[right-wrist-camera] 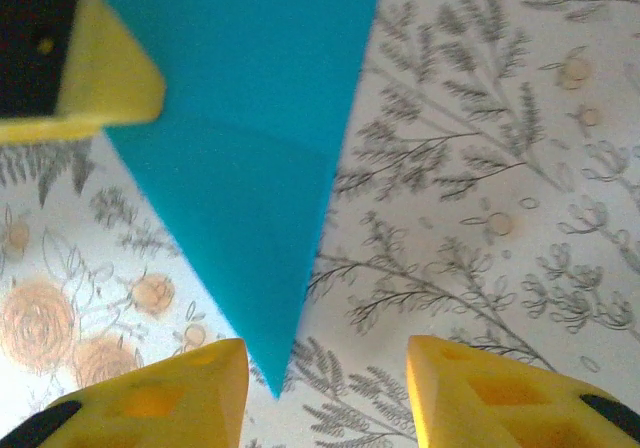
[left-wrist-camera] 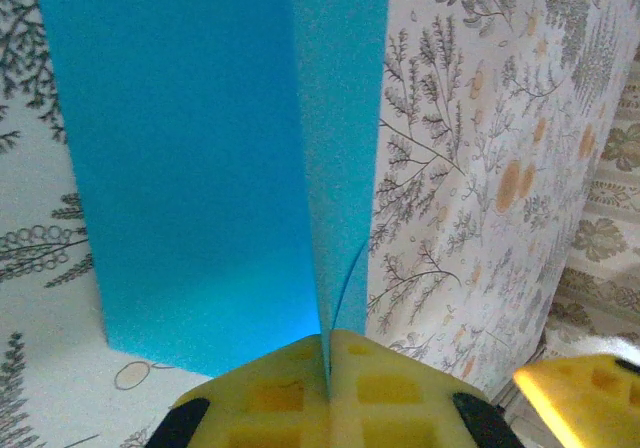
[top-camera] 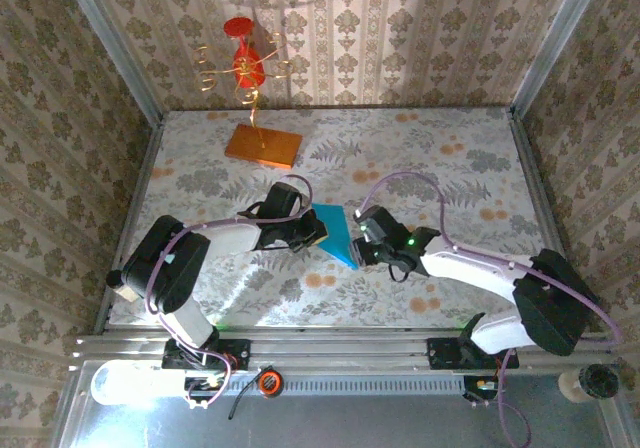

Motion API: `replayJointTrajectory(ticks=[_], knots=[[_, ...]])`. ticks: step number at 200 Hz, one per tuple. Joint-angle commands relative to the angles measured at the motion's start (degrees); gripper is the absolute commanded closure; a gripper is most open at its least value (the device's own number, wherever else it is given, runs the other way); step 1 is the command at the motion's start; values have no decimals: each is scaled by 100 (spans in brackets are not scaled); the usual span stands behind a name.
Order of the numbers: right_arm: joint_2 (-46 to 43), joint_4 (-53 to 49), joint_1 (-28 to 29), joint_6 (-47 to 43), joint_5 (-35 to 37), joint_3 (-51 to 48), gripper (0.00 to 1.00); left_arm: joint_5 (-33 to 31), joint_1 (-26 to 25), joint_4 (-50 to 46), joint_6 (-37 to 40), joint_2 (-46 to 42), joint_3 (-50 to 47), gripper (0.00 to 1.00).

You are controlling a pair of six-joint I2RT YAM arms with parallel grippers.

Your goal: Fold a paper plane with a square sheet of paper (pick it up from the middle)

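Note:
The square sheet of paper is now a cyan-blue paper plane [top-camera: 337, 233], a narrow pointed triangle at the middle of the table. My left gripper [top-camera: 318, 230] is shut on its wide end. In the left wrist view the yellow pads [left-wrist-camera: 290, 393] pinch a raised lengthwise crease of the plane [left-wrist-camera: 200, 168], while a flat wing spreads to the left. My right gripper [top-camera: 357, 251] stands open at the pointed end. In the right wrist view the plane's tip [right-wrist-camera: 275, 368] lies on the table between the fingers of that gripper [right-wrist-camera: 325, 373], touching neither.
An orange slab [top-camera: 263, 146] lies at the back left, with a red and gold wire ornament [top-camera: 246, 63] standing on it. Patterned walls close in the table on three sides. A metal rail [top-camera: 330, 346] runs along the near edge.

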Motion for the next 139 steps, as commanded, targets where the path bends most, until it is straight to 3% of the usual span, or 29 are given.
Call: replayJointTrajectory(ticks=[1,41,89,139], knots=[[355,-165,368,-343,524,213,51,-107,-27,-147,-26,-133,164,99],[1015,-107,784,-369,803,599,50,20,-34,-49,-208,-91,212,99],[1460,67,817,-422,988,862,51,103,-25,-25,-282,-88,222,100],[1783,224,814,-319,1093,929,57,138,-18,30,-323,-91,202,100]])
